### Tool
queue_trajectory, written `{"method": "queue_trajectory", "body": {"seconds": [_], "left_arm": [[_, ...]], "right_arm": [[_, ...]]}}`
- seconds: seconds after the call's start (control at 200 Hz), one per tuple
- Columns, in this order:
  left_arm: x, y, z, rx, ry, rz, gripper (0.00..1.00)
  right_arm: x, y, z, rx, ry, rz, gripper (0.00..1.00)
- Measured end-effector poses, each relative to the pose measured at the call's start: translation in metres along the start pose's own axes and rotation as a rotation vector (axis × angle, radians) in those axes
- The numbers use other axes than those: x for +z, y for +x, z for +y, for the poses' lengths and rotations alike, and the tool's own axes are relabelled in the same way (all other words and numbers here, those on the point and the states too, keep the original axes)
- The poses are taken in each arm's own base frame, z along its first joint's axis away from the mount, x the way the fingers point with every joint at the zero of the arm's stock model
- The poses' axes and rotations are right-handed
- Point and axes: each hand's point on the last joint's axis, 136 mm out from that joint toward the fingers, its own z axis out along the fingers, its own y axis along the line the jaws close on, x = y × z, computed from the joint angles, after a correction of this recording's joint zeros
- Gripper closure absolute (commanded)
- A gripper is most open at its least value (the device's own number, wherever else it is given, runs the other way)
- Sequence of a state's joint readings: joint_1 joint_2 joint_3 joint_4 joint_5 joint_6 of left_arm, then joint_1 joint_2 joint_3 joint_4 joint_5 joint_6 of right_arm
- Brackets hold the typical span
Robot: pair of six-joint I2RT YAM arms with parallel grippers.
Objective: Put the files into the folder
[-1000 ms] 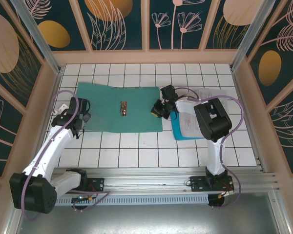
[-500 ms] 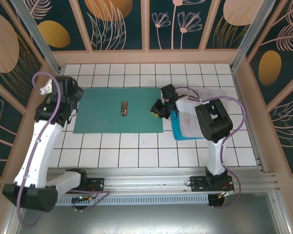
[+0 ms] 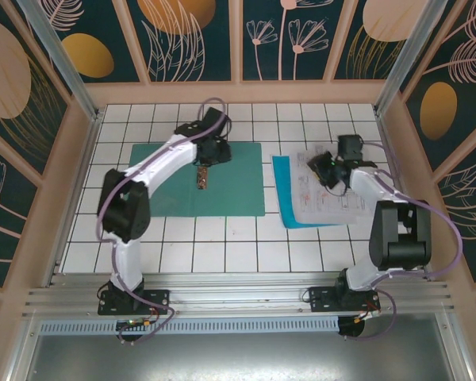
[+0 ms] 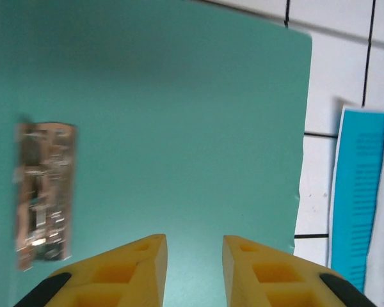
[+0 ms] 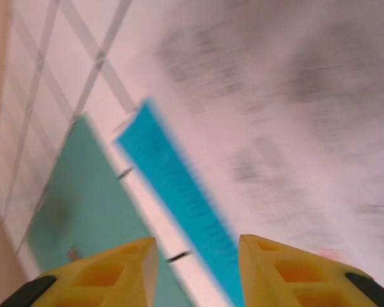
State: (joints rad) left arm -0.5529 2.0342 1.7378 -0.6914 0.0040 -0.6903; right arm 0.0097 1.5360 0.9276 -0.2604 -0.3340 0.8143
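The dark teal-green folder [image 3: 170, 190] lies open and flat on the tiles, left of centre. My left gripper [image 3: 210, 151] hovers over its far middle, open, with a narrow gap and nothing between the yellow fingers [image 4: 137, 268]. In the left wrist view the folder [image 4: 179, 115] is under the left gripper [image 4: 193, 246]. The white printed files [image 3: 329, 198] lie to the right. My right gripper [image 3: 329, 169] hangs over them, open and holding nothing. The right wrist view is blurred: the files [image 5: 294, 109] and the folder [image 5: 83, 192] lie beyond the right gripper [image 5: 197, 246].
A metal clip [image 3: 201, 176] sits at the folder's middle, seen as the clip [image 4: 45, 192] left of my left fingers. A bright cyan sheet [image 3: 283, 186] lies under the files' left side, between files and folder. Wooden walls ring the tiled table [image 3: 222, 246].
My left arm swung from the folder's left edge to its far middle, jaws narrowing. My right gripper moved right from the folder's right edge to over the files, jaws widening.
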Motion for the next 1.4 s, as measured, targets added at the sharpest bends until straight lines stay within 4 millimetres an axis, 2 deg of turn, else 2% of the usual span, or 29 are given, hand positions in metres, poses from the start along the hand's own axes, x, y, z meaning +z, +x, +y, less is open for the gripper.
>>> {"method": "queue_trajectory", "body": {"seconds": [0.095, 0.185, 0.26, 0.32, 0.505, 0.58, 1.006, 1.221, 1.401], "left_arm": [[0.031, 0.014, -0.013, 0.064, -0.015, 0.044, 0.73], [0.053, 0.033, -0.013, 0.112, -0.042, 0.091, 0.74], [0.065, 0.046, -0.011, 0.143, -0.065, 0.125, 0.75], [0.073, 0.055, -0.009, 0.163, -0.077, 0.144, 0.75], [0.082, 0.079, -0.006, 0.209, -0.096, 0.188, 0.76], [0.086, 0.088, -0.007, 0.223, -0.099, 0.193, 0.76], [0.093, 0.099, -0.041, 0.227, -0.017, 0.139, 0.79], [0.095, 0.100, -0.051, 0.226, 0.008, 0.141, 0.79], [0.096, 0.101, -0.063, 0.238, 0.030, 0.136, 0.73]], "right_arm": [[-0.007, 0.003, -0.049, 0.084, 0.073, -0.002, 0.54], [-0.013, 0.012, -0.086, 0.154, 0.132, 0.000, 0.52], [-0.015, 0.016, -0.105, 0.191, 0.160, 0.002, 0.52], [-0.014, 0.017, -0.112, 0.205, 0.172, 0.002, 0.52], [-0.006, 0.017, -0.120, 0.203, 0.193, 0.015, 0.52], [-0.004, 0.013, -0.117, 0.196, 0.180, 0.010, 0.53], [0.006, 0.012, -0.106, 0.159, 0.140, 0.009, 0.53], [0.009, 0.015, -0.101, 0.141, 0.133, 0.014, 0.53], [0.010, 0.017, -0.099, 0.131, 0.128, 0.017, 0.53]]}}
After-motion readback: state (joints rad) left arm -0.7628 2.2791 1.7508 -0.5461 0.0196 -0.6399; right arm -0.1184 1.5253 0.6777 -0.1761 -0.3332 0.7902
